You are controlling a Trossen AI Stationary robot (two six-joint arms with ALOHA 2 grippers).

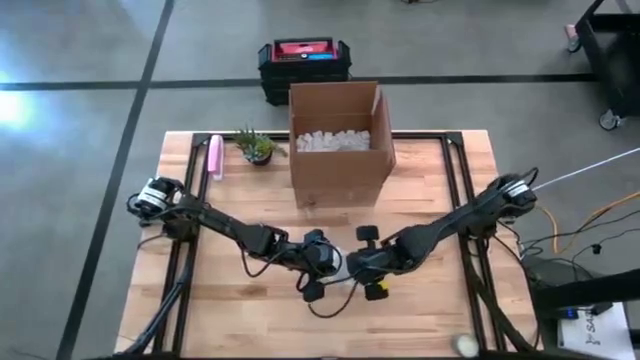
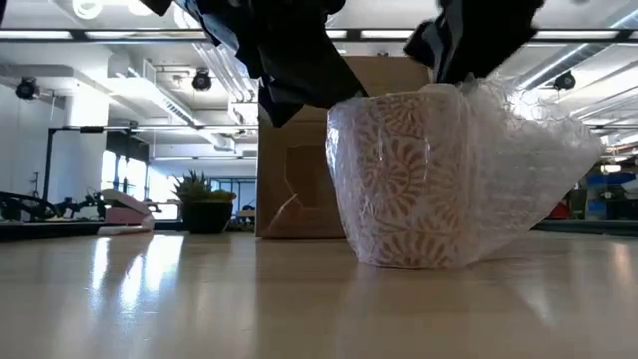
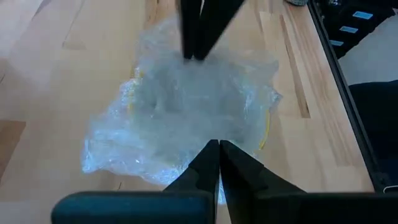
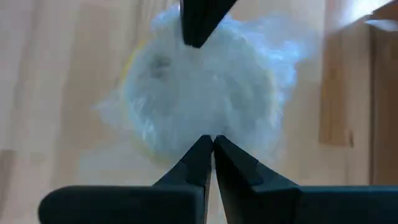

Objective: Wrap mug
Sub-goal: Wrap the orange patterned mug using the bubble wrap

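Observation:
A mug [image 2: 404, 184] with a pale leaf pattern stands upright on the wooden table [image 2: 199, 299], its base on the boards. It is covered in clear bubble wrap [image 2: 528, 170], which shows from above in the left wrist view as bubble wrap [image 3: 186, 106]. My left gripper [image 3: 219, 146] is shut at the wrap's edge on the mug's left side. My right gripper [image 4: 212, 142] is shut at the wrap on the mug's right side. In the high view both meet over the mug [image 1: 340, 268] near the table's middle front. My left gripper pinches the bubble wrap's edge [image 3: 214, 138] between its two shut fingers, slanting down from the table's left. The wrap lies slack over the mug's top; how many layers it holds cannot be told. My right gripper pinches the wrap at the mug's top right [image 2: 474, 88] between its shut fingers, slanting down from the table's right. The wrap bulges loosely down to the table on that side.
An open cardboard box [image 1: 338, 140] with white packing fill stands behind the mug at the table's far middle. A small potted plant [image 1: 257, 147] and a pink object [image 1: 214, 157] sit at the far left. Bare boards lie in front of the mug.

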